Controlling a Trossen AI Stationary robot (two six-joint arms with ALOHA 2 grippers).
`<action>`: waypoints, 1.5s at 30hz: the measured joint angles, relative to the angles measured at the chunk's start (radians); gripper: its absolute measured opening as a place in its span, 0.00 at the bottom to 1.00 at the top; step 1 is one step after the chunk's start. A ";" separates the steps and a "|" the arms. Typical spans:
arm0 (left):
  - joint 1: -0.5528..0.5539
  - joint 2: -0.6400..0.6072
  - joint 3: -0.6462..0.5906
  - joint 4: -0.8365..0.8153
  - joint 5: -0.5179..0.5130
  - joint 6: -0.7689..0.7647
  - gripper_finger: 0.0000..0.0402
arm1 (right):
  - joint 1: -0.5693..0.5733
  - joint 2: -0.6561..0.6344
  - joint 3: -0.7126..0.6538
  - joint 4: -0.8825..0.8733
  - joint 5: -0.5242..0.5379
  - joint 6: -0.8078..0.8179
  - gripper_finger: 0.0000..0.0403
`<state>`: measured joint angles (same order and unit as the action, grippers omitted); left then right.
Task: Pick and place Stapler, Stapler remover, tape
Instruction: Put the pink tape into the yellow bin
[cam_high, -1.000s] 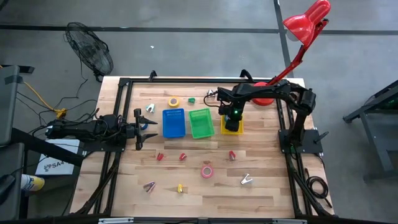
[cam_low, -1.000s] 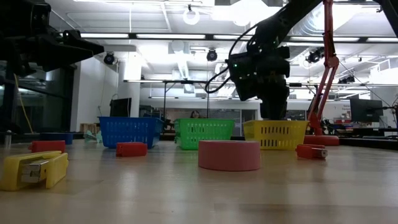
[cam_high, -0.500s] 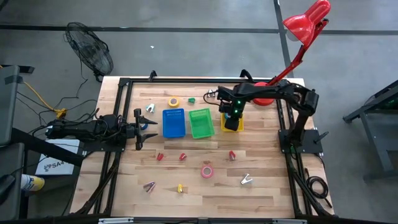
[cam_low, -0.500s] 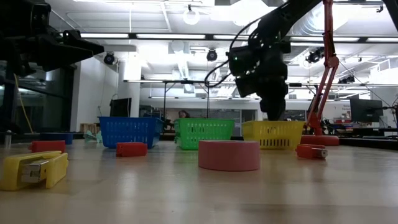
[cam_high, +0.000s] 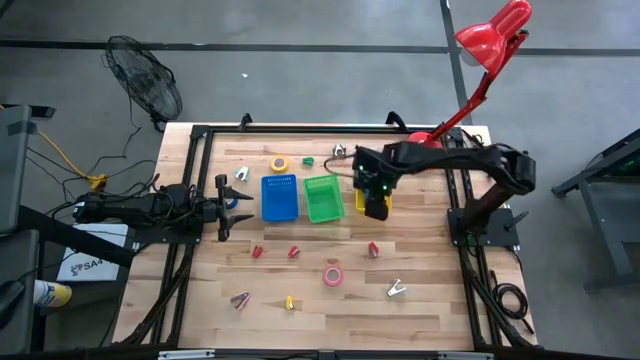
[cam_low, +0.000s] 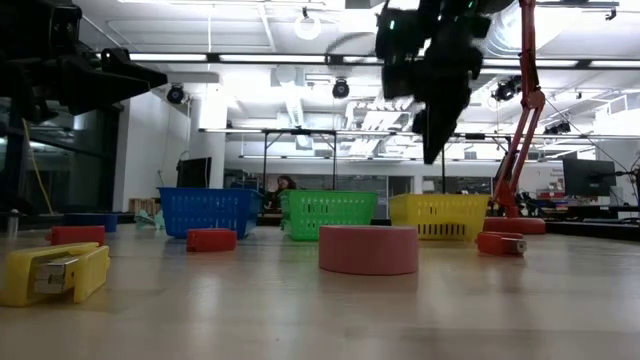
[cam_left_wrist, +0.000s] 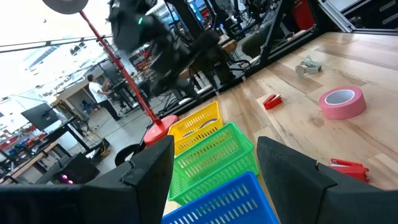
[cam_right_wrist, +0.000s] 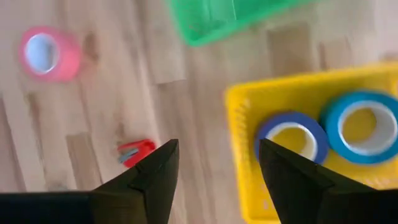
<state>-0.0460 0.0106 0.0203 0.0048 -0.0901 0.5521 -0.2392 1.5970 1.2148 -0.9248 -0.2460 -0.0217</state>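
Two tape rolls (cam_right_wrist: 291, 142) inside yellow bin (cam_right_wrist: 242, 155); right gripper (cam_right_wrist: 214, 163) above, empty.

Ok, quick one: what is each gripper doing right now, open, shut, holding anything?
Left gripper: open, holding nothing, waiting at the table's left side.
Right gripper: open, holding nothing, above the yellow bin, where two blue tape rolls lie.

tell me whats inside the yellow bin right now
The right wrist view shows two tape rolls lying flat in the yellow bin: a dark blue roll and a lighter blue roll, side by side. The bin's far end runs out of frame, and the right gripper covers it from above.
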 joint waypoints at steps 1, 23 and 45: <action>0.000 0.000 0.000 0.000 0.000 0.000 0.56 | 0.026 -0.006 0.000 0.007 0.009 -0.016 0.52; 0.000 0.000 0.000 0.000 0.000 0.000 0.56 | 0.472 0.071 0.001 0.298 0.081 -0.029 0.52; 0.000 0.000 0.000 0.000 0.000 0.000 0.56 | 0.624 0.310 0.001 0.621 0.260 0.138 0.51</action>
<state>-0.0463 0.0105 0.0200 0.0048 -0.0898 0.5522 0.3844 1.9073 1.2156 -0.3041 0.0135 0.1162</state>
